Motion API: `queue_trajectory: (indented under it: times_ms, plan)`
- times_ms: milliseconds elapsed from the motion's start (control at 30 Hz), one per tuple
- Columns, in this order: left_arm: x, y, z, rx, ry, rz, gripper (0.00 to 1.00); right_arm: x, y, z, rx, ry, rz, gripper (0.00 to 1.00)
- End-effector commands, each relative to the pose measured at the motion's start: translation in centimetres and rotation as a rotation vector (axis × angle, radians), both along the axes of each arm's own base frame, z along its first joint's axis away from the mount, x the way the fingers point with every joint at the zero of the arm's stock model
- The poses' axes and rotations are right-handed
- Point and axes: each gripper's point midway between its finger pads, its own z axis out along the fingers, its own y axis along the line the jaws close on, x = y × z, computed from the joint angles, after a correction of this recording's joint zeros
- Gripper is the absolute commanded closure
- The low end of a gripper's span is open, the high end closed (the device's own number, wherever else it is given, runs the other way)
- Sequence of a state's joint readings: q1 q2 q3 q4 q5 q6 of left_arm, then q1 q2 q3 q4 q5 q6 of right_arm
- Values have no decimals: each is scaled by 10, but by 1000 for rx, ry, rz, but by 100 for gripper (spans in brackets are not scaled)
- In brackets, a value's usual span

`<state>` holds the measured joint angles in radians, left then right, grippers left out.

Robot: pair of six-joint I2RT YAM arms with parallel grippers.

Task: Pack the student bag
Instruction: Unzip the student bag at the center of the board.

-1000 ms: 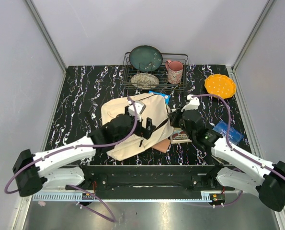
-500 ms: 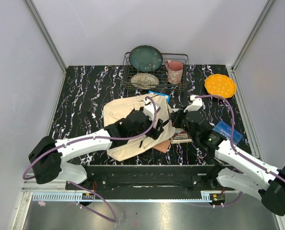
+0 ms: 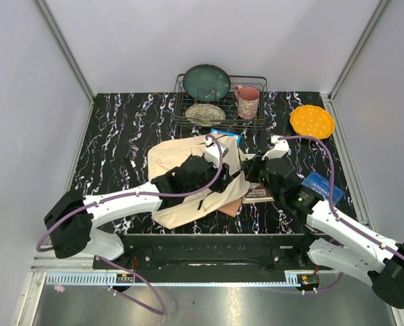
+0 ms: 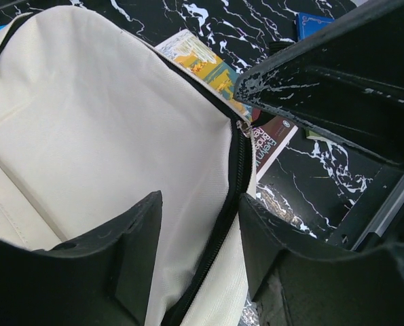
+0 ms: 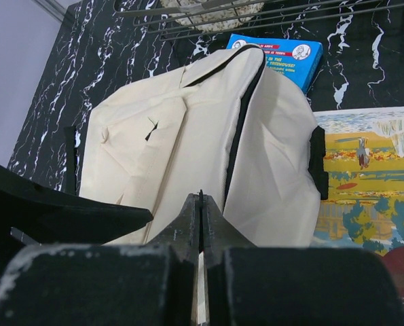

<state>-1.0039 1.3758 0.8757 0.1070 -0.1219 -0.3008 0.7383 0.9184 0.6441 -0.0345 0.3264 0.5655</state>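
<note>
The cream student bag (image 3: 171,159) lies flat mid-table, its black zipper edge facing right. My left gripper (image 3: 220,178) is open over the bag's right side. In the left wrist view its jaws (image 4: 200,204) straddle the black zipper line of the bag (image 4: 106,122). My right gripper (image 3: 250,170) is at the bag's right edge. In the right wrist view it (image 5: 201,195) is shut with a thin black strip between its tips, the zipper pull (image 4: 244,128). The bag (image 5: 147,149) fills the middle of that view beyond the tips.
A picture book (image 5: 364,163) with a maroon panel lies partly under the bag's right edge. A blue book (image 3: 227,134) lies behind the bag, another blue book (image 3: 322,187) at the right. A wire rack (image 3: 256,121) with plates and a pink mug (image 3: 248,102) stands at the back, an orange plate (image 3: 311,121) beside it.
My left arm has swung right across the bag, bringing its gripper to the zipper edge. The bag's right side has shifted a little. My right gripper has barely moved.
</note>
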Motion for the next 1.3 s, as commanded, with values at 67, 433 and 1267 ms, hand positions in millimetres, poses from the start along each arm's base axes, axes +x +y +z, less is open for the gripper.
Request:
queue_trajectory:
  times_ms: [67,433,1267]
  plan:
    - [7,-21,15,-61,-13,-23,48,0,3,22,60,-52,11,100]
    - [-12,-43,1,-37,41,-164,100,2,6,25,29,-80,38,100]
    - [-86,38,-48,-2,77,-80,100,47,-13,33,-46,-127,-181,100]
